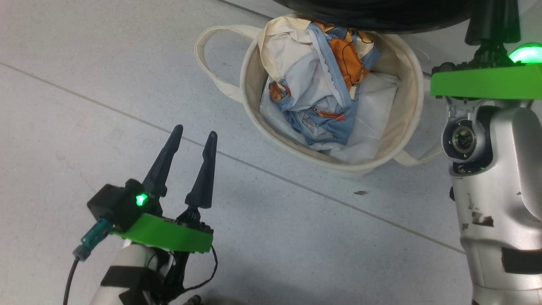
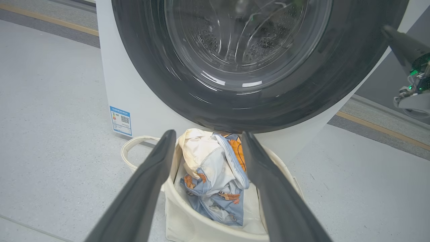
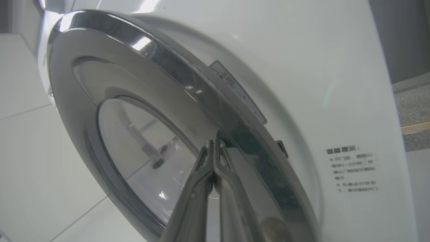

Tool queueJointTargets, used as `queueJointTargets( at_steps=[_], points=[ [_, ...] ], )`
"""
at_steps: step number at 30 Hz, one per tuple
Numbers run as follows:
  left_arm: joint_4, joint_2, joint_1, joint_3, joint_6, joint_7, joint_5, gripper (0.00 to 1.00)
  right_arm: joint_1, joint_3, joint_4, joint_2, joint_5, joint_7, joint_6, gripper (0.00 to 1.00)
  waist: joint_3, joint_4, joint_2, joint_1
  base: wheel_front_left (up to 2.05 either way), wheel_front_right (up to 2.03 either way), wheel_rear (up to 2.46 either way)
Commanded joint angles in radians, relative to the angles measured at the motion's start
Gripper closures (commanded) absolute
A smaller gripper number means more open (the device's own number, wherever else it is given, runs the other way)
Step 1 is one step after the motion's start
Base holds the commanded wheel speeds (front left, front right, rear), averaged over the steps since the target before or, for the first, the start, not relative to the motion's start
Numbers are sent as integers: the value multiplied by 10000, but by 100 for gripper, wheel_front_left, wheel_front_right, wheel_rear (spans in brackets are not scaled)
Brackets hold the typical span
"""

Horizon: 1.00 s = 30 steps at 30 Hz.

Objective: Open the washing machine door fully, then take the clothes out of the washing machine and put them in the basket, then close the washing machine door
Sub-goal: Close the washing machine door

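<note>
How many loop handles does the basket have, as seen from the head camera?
2. One handle sticks out at the upper left of the basket; the second handle lies at its lower right, on the floor. No further handle seems hidden.

The clothes (image 1: 322, 97) are patterned in light blue and white (orange-brown figures are printed on them); the basket (image 1: 250, 97) is coloured cream.

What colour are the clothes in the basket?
Light blue and white clothes, with orange-brown prints; clearest in the head view.

Lab-like laundry corner: washing machine (image 2: 141, 101), grey tiled floor (image 1: 84, 84), yellow floor line (image 2: 379, 126).
</note>
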Motion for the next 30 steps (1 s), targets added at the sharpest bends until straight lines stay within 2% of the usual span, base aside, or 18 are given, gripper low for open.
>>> queueJointTargets(
  at_steps=[1, 10, 23, 27, 30],
  points=[
    [-249, 282, 39, 334, -56, -120, 35, 0, 47, 162, -203, 254, -57, 37, 83, 100, 10, 9, 0, 0, 0, 0, 0],
    [-189, 236, -8, 307, -56, -120, 16, 0, -581, -227, 687, 254, -318, 37, 83, 100, 178, 102, 0, 0, 0, 0, 0],
    [-219, 178, -90, 211, -56, -120, -10, 0, -1279, -1231, 601, 254, -622, 37, 83, 100, 427, 307, 0, 0, 0, 0, 0],
    [-166, 211, -44, 245, -56, -120, 6, 0, -974, -1090, 553, 254, -631, 37, 83, 100, 197, 224, 0, 0, 0, 0, 0],
    [-127, 222, 79, 285, -56, -120, -78, 0, -255, -550, 531, 254, -884, 37, 83, 100, -168, 65, 0, 0, 0, 0, 0]
  ],
)
